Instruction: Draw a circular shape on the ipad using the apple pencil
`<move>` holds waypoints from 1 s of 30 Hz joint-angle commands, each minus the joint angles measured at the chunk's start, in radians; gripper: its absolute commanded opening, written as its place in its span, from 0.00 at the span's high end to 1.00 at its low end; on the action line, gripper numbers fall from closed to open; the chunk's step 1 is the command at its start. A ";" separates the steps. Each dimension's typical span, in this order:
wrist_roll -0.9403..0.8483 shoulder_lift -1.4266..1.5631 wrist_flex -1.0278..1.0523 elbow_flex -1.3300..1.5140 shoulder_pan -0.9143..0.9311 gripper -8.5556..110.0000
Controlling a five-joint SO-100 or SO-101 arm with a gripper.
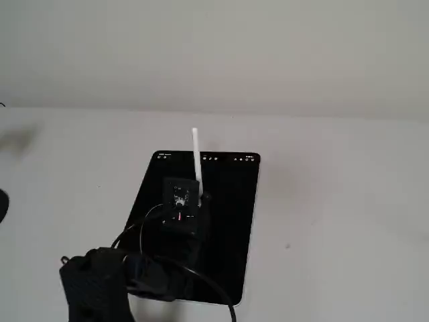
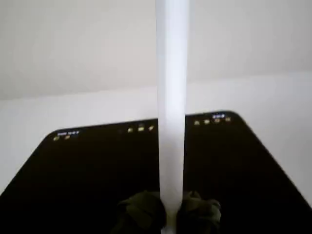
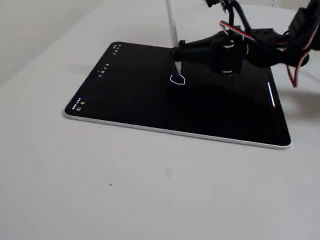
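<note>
**Over the ipad: pencil handling and view coverage**

Over the middle of the ipad [image 3: 150,100], which lies flat on the white bench [image 3: 150,190], the end effector [image 3: 181,54] is clamped on the apple pencil [image 3: 172,25], holding it near upright with the tip down at the glass.

Handling, as a judgement:
- Treat the pencil as light, rigid and smooth. It will likely slip or rotate if the clamp is loose.
- Keep your hold low on the shaft, close to the tip, as it is now; a higher hold would give the tip more leverage to wander.
- Treat the screen as hard and slick. Apply only light downward pressure.

View coverage:
- Only the side fixed view shows the circular shape [image 3: 177,80], a small white outline at the pencil tip. Whether it is closed cannot be told.
- From the other fixed view, the arm hides the tip.
- The wrist view shows the fingers [image 2: 141,209] flanking the pencil, plus the toolbar icons [image 2: 140,128], but no stroke.
</note>
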 commanded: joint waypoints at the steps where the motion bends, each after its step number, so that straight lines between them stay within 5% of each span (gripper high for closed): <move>1: -0.008 -0.015 -0.038 -0.054 0.011 0.93; 30: -0.002 -0.058 -0.080 -0.127 -0.060 0.93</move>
